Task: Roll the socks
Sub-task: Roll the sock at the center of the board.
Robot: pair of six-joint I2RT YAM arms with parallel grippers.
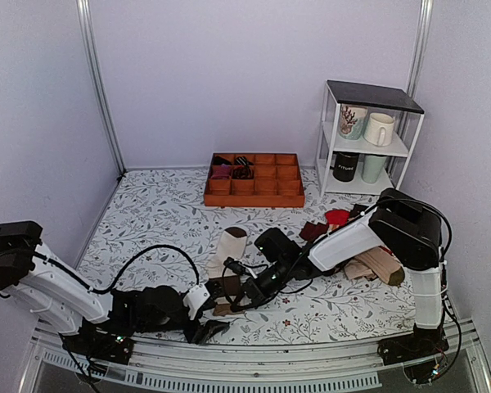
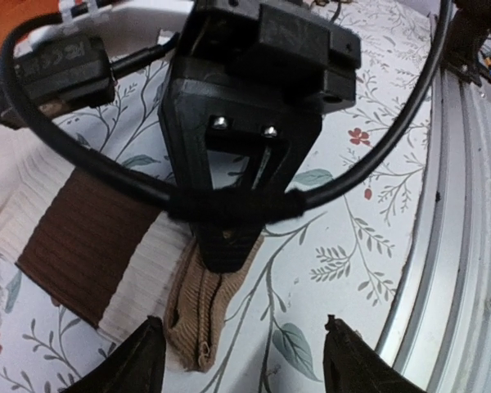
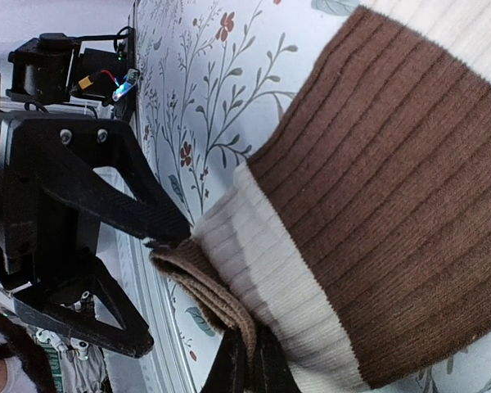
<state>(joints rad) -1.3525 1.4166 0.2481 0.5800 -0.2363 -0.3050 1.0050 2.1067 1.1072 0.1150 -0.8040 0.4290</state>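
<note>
The socks (image 1: 230, 246) lie flat on the floral table in the middle of the top view: cream fabric, a wide dark brown band (image 2: 90, 237), and a tan cuff (image 2: 198, 315) at the near end. My right gripper (image 3: 250, 364) is shut on the folded tan cuff (image 3: 217, 295). In the top view it (image 1: 231, 304) reaches in from the right. My left gripper (image 2: 245, 348) is open and empty, with the cuff by its left finger. It (image 1: 209, 329) sits just in front of the cuff, low over the table. The socks' toe is hidden.
An orange-brown compartment tray (image 1: 266, 196) stands at the back centre. A white shelf (image 1: 327, 135) with mugs stands at the back right. A pile of other socks (image 1: 376, 264) lies under the right arm. The table's metal front rail (image 2: 466, 270) is close to the left gripper.
</note>
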